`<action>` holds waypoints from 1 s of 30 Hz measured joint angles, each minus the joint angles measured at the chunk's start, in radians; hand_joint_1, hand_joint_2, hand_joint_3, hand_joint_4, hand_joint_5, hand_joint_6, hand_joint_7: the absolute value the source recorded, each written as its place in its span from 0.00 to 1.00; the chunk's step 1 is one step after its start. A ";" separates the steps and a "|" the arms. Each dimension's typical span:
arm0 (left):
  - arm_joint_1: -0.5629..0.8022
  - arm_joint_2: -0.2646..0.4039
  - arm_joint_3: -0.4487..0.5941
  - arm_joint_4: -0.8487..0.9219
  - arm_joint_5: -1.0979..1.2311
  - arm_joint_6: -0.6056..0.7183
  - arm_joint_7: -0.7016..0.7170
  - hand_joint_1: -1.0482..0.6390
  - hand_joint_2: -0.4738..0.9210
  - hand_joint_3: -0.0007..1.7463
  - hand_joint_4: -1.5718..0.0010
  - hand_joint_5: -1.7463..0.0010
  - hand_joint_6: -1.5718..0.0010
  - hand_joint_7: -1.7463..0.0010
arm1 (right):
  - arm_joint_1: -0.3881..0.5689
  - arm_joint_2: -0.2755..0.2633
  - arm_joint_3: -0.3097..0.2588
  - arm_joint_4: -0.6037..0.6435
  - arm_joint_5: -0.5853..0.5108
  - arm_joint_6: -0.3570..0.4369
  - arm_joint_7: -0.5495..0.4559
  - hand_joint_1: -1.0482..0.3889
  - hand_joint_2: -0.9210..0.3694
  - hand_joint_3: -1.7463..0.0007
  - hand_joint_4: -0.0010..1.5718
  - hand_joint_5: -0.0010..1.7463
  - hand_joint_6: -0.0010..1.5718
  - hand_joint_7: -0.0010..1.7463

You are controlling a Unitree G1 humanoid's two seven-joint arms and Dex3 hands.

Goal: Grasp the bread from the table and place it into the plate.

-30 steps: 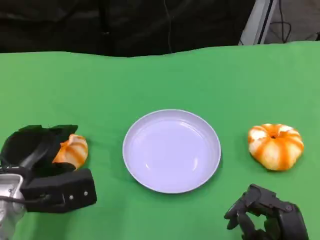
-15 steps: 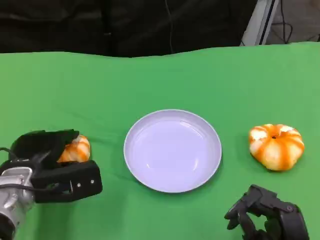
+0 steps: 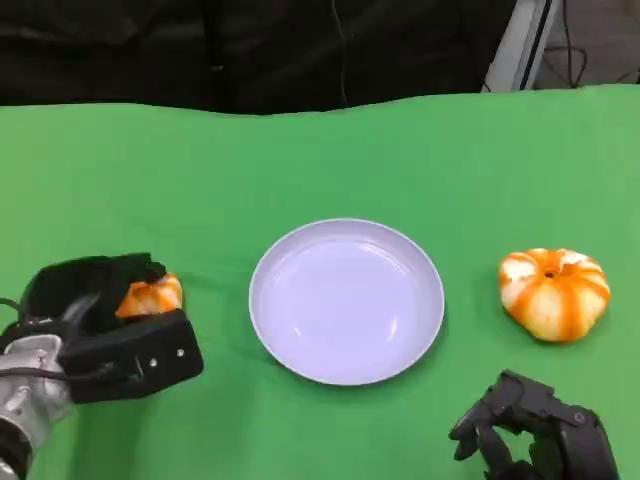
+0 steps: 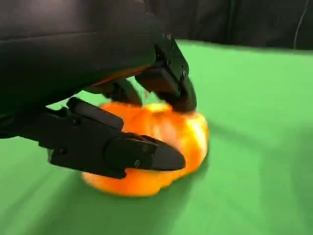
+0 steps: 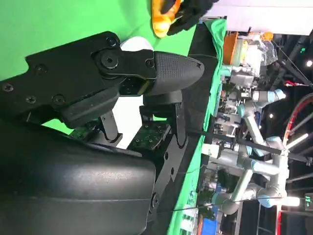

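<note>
The left hand [image 3: 95,320] is closing around a bread [image 3: 152,296] at the left side of the green table [image 3: 330,160]; in the left wrist view the fingers [image 4: 166,73] curl over the top of the orange loaf [image 4: 156,147] and another comes in along its side, so the grasp appears under way. The loaf's underside looks to be on the cloth in that view. The white plate [image 3: 300,360] sits at the middle of the table, holding nothing, well apart from the left loaf. A second bread [image 3: 553,293] lies untouched on the table to the right of the plate. The right hand [image 3: 535,440] hovers low near the table's near edge with fingers curled in and nothing in them. Judged progress: the grasp step is still under way; lifting, carrying across to the plate and releasing are all outstanding, as is the second loaf if it is included. Limits of view: the hand covers most of the left loaf in the head view, and the left wrist picture is blurred at its lower edge.
</note>
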 measured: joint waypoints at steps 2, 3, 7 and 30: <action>0.001 0.000 -0.020 0.004 0.017 -0.024 0.074 0.57 0.72 0.49 0.47 0.00 0.58 0.01 | 0.000 0.000 0.000 0.000 0.000 0.000 0.000 0.25 0.04 0.70 0.56 0.84 0.58 0.66; 0.001 0.000 -0.030 0.006 0.029 -0.036 0.100 0.57 0.71 0.50 0.48 0.00 0.59 0.01 | 0.000 0.000 0.000 0.000 0.000 0.000 0.000 0.25 0.05 0.70 0.56 0.84 0.58 0.67; 0.001 0.003 -0.063 0.011 0.055 -0.067 0.160 0.56 0.72 0.52 0.50 0.00 0.61 0.00 | 0.000 0.000 0.000 0.000 0.000 0.000 0.000 0.26 0.05 0.70 0.56 0.84 0.58 0.66; 0.001 0.031 -0.096 0.012 0.095 -0.104 0.280 0.58 0.65 0.51 0.48 0.00 0.59 0.01 | -0.001 0.000 -0.001 0.001 0.000 0.000 -0.004 0.26 0.06 0.69 0.56 0.85 0.58 0.67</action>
